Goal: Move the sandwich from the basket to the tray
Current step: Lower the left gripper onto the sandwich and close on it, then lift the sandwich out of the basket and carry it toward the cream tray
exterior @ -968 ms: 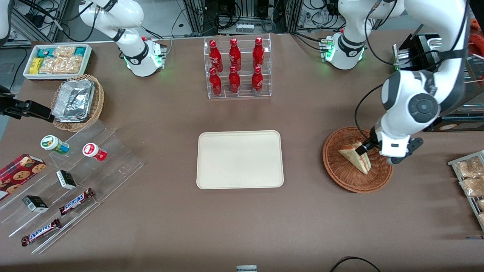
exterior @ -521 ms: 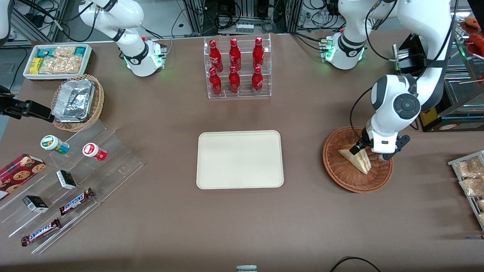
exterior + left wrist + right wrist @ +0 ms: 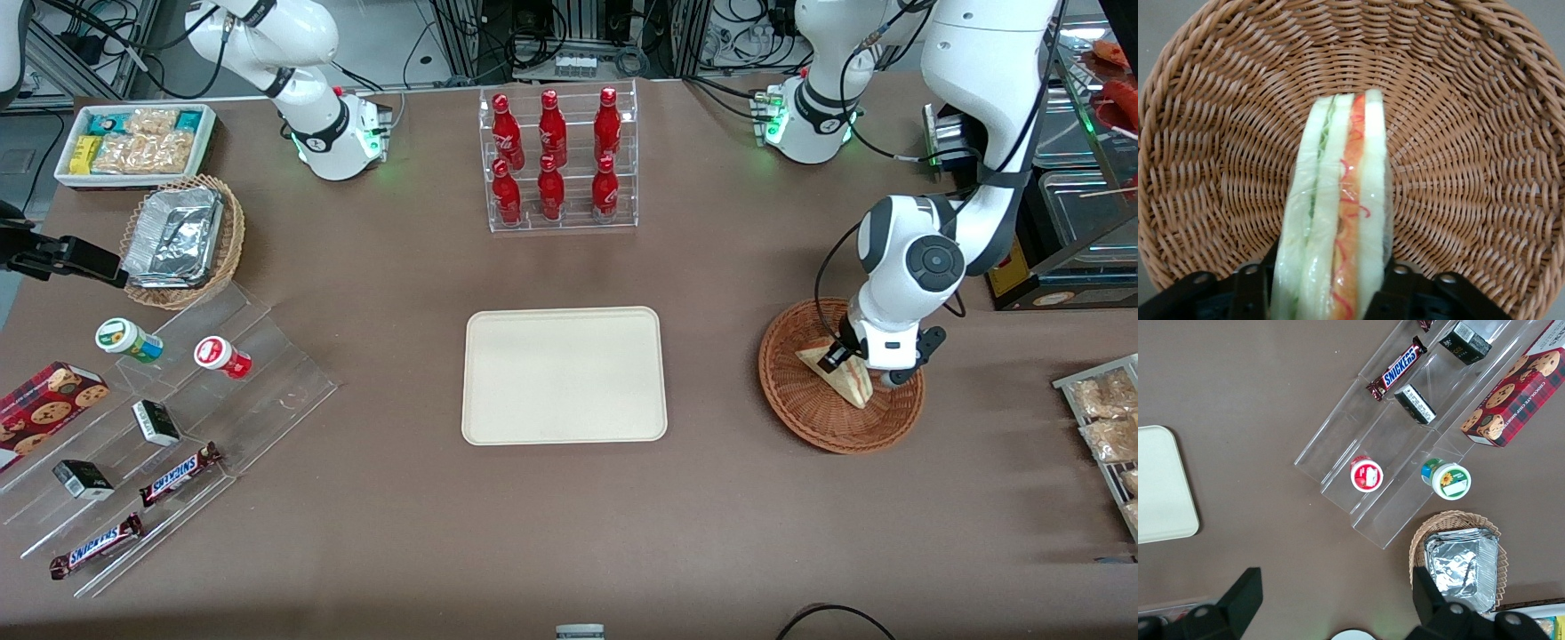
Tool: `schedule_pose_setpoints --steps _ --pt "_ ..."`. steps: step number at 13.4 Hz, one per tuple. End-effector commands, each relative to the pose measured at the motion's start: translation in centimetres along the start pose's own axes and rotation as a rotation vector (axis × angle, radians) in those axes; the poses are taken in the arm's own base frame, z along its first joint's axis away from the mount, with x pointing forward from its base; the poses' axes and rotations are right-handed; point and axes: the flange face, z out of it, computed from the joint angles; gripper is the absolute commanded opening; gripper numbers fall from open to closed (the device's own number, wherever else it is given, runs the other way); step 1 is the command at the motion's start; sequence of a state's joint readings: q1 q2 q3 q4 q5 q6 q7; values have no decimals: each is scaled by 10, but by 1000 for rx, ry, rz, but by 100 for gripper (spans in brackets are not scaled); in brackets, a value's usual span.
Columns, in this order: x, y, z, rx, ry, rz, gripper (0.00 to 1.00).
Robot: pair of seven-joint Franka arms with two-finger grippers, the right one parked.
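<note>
Gripper: we see the left arm's gripper [image 3: 845, 363] lowered into the basket [image 3: 800, 409], its two fingers [image 3: 1248, 290] standing one on each side of the sandwich [image 3: 836, 375]. From the wrist view the fingers sit right against the wrap on both flanks, but we cannot tell whether they are pressing it or only bracketing it.

Sandwich: we find it standing on edge inside the basket [image 3: 1485, 120], resting on the woven floor. Its layered side faces the wrist camera, with the sandwich [image 3: 1338, 220] showing white bread, a green strip and an orange-red strip under clear wrap.

Basket: we place it on the brown table [image 3: 569, 516], toward the working arm's end, well apart from the tray.

Tray: we see the cream tray [image 3: 564, 374] lying flat near the middle of the table with nothing on it, nearer to the front camera than the rack of red bottles [image 3: 558, 158].

Other items: toward the parked arm's end we note a tan wicker basket of foil containers [image 3: 182, 238] and a clear stepped stand with Snickers bars [image 3: 178, 474].
</note>
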State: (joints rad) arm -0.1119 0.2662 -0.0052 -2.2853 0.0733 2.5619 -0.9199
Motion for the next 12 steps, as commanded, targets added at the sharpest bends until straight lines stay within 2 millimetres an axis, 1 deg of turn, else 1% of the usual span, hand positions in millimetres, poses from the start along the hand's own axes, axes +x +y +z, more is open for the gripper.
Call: schedule_pose_setpoints --steps 1,2,3,4,6,9,10,12 --pt "5 7 -16 -26 22 -12 8" --pt "6 9 -23 -27 28 -3 8" --pt "9 11 -35 -19 31 5 8" --pt "11 15 -51 -1 23 11 8" --pt "18 28 -91 55 -5 34 9" --pt "-7 72 -159 115 -32 109 10" --pt "-21 87 -178 128 -37 141 10" --pt "-57 115 -210 156 -48 223 10"
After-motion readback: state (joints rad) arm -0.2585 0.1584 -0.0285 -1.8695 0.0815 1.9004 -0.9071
